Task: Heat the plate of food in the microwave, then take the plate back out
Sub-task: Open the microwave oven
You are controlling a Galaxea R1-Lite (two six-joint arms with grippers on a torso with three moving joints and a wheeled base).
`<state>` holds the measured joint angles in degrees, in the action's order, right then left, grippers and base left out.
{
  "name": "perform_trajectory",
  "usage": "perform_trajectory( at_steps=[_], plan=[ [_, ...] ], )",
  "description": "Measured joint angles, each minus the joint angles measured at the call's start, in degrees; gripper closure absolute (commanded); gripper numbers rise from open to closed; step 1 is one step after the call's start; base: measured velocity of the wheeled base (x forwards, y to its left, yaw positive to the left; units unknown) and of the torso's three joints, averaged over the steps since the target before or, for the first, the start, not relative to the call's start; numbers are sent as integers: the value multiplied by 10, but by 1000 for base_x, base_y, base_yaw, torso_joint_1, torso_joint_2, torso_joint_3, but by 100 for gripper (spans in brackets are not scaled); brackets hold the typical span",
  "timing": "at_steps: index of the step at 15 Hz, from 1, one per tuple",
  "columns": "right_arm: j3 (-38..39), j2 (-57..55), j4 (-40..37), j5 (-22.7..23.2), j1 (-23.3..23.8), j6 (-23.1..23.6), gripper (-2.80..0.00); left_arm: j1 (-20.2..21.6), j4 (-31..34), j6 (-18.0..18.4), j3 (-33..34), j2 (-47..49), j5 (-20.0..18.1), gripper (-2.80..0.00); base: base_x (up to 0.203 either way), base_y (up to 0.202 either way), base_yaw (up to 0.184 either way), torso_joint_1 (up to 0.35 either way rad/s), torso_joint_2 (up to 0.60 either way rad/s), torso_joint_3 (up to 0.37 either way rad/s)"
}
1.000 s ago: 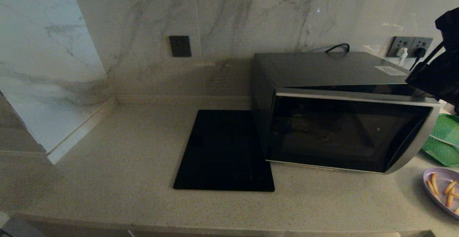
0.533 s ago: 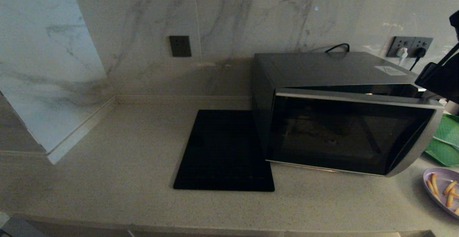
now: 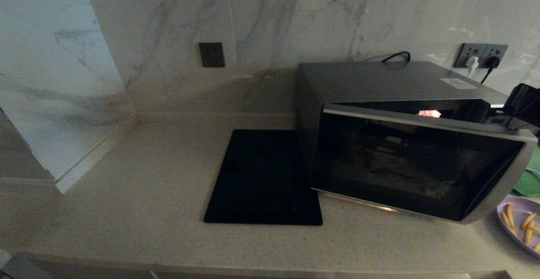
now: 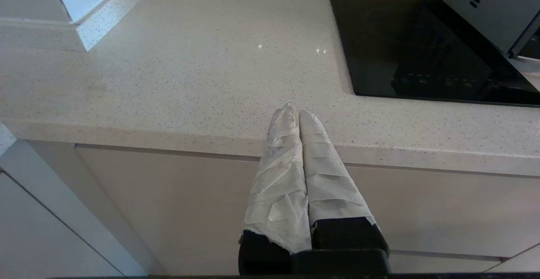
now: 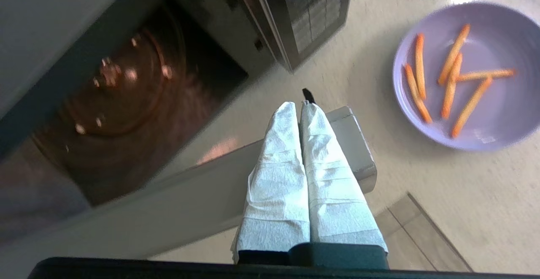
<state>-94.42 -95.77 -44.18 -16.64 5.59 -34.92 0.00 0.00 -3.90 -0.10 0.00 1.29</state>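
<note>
Our right gripper (image 5: 299,106), clenched empty, hovers over the microwave (image 3: 405,144) door's edge; the plate of food (image 5: 468,76) beside it looks light, rigid, best gripped by its rim.

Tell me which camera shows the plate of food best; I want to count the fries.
The right wrist view: most of the plate of food lies in frame with separate fries. The head view cuts it off at the edge; the left wrist view misses it.
</note>
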Motion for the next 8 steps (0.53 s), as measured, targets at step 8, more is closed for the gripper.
perform_trajectory(
  at_steps=[8],
  plan=[
    [41,72,-160,115,-25,1,0,0,0,0,0,0,0,0,0,0,0,0,0,0]
  ],
)
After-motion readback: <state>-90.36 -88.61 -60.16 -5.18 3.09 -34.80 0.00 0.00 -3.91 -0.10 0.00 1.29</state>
